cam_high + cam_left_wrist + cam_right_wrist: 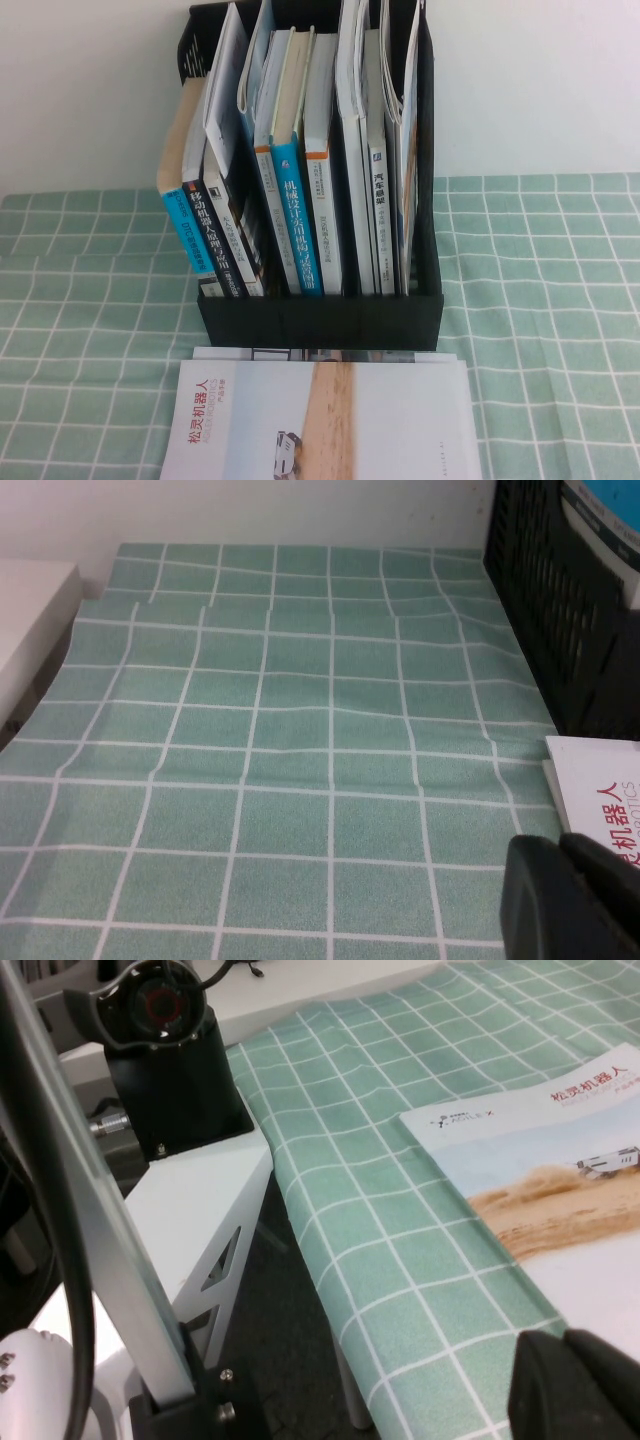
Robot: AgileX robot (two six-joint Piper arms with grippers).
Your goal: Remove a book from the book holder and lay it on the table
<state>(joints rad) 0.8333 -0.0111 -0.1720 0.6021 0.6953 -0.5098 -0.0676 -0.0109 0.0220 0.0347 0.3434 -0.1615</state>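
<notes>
Pale green cloth with a white grid covers the table (540, 300), and a plain white wall sits behind it. Standing toward the back middle is the book holder (320, 318), a tall black slotted rack with a low front wall, packed with upright and slightly leaning books, including a couple of blue-spined books (297, 215) and some thin white ones. Just in front of the holder, the book (330, 420) is lying flat on the cloth, cover up: white, red Chinese title near its left edge, a tan wood-coloured stripe down the middle and a tiny robot picture. There looks to be another thin booklet edge peeking out under its far side. The left gripper (575, 900) shows up only in its own wrist view as a dark tip hovering well above the cloth, short of the book's title corner, and the fingertips look pressed together. The right gripper (578, 1385) is clenched with nothing in it, sitting near the table's front edge beside the book's right side, robot base hardware (170, 1070) visible off past the edge.
</notes>
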